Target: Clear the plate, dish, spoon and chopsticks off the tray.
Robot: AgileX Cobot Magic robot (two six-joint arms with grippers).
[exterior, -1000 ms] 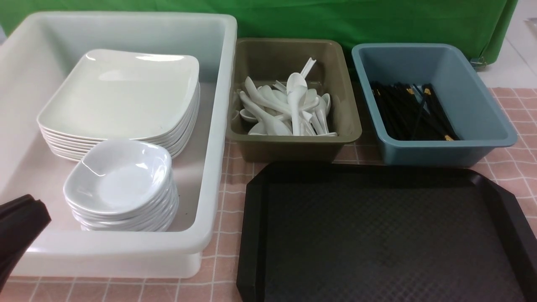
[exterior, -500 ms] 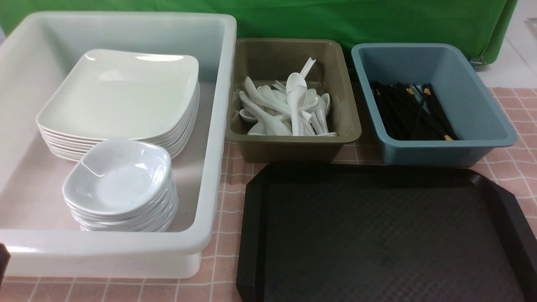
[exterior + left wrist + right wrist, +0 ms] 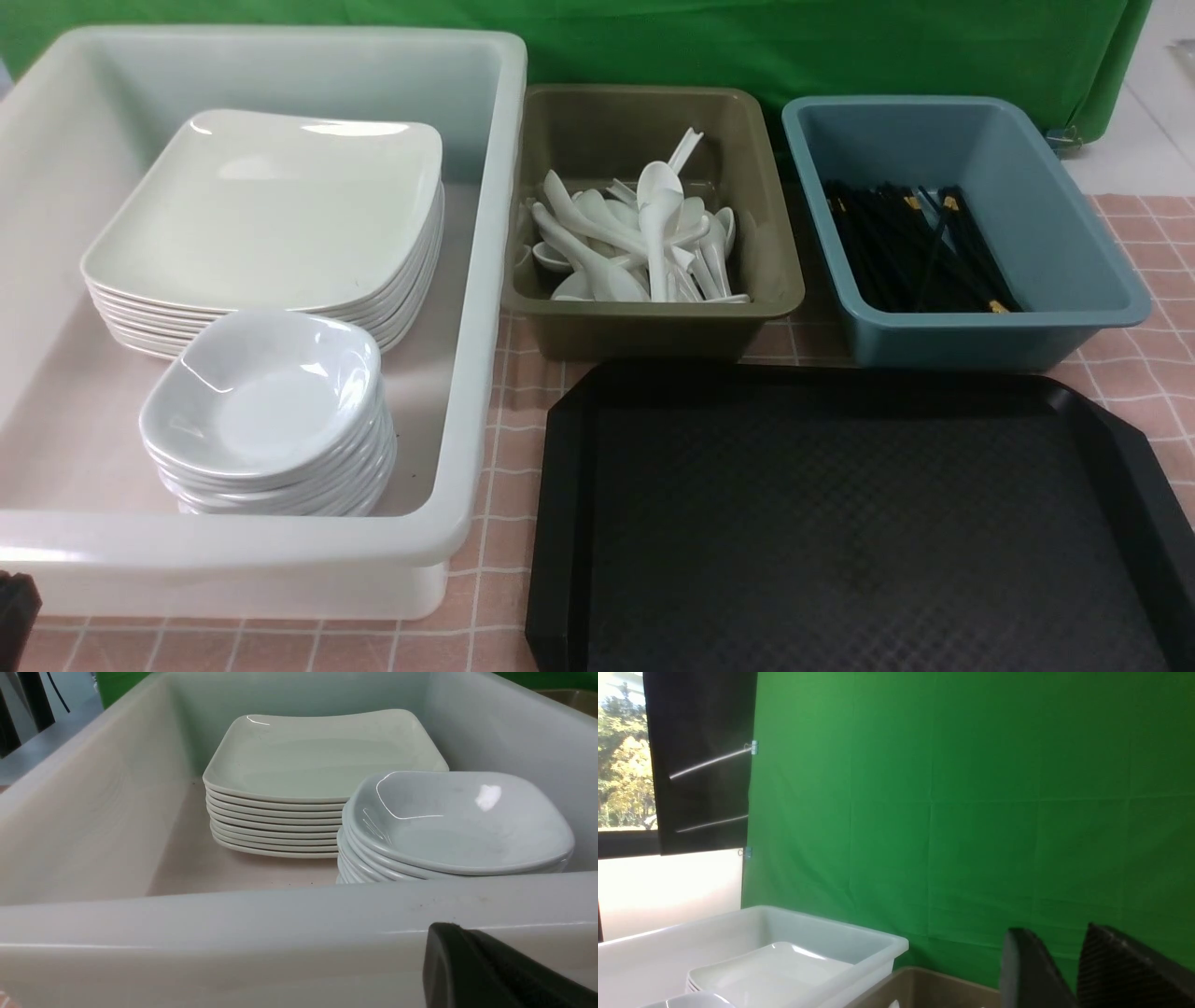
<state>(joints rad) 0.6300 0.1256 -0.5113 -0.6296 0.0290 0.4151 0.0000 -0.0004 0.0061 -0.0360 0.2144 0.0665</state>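
The tray (image 3: 840,523) is the landmark here, black, with a raised rim and cut corners (its near edge runs out of the front view). Its visible floor is bare, so there is open room across it. To its left, a strip of checked cloth (image 3: 504,523) separates it from the big white bin (image 3: 467,373). That bin holds a stack of plates (image 3: 261,215) farther from the tray and a stack of dishes (image 3: 271,411) nearer to it, overlapping in view, with open floor beside them. Just beyond the tray's far edge, toward its right, is the blue bin (image 3: 999,345) with black chopsticks (image 3: 915,252), gold bands showing; toward its left is the olive bin (image 3: 644,331), full of tangled white spoons (image 3: 607,271). Which plate, dish, spoon or chopsticks came off the tray I can't tell.

The left gripper (image 3: 455,928), well left of the tray, has its fingers closed together with nothing between them; the front view cuts off most of it. The right gripper (image 3: 1057,933) shows only blurred fingertips, parted by a narrow gap, gripping nothing visible.
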